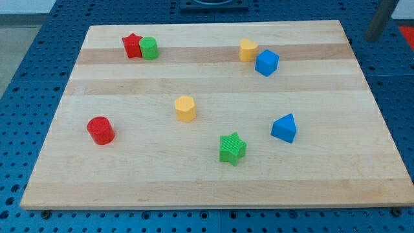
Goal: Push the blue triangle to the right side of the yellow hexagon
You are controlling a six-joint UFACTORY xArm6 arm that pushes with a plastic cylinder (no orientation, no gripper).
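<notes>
The blue triangle (pixel 284 128) lies on the wooden board (pixel 323 175), right of centre. The yellow hexagon (pixel 185 108) lies near the middle of the board, to the left of the triangle and slightly nearer the view's top. A wide gap separates them. A greyish rod shows at the view's top right, off the board's corner, with my tip (pixel 372 37) far from both blocks and touching nothing.
A green star (pixel 232 148) lies below and between the hexagon and the triangle. A blue cube (pixel 266 63) and a yellow block (pixel 247 49) sit together near the top. A red star (pixel 132 45) touches a green cylinder (pixel 149 48) at top left. A red cylinder (pixel 101 130) is at left.
</notes>
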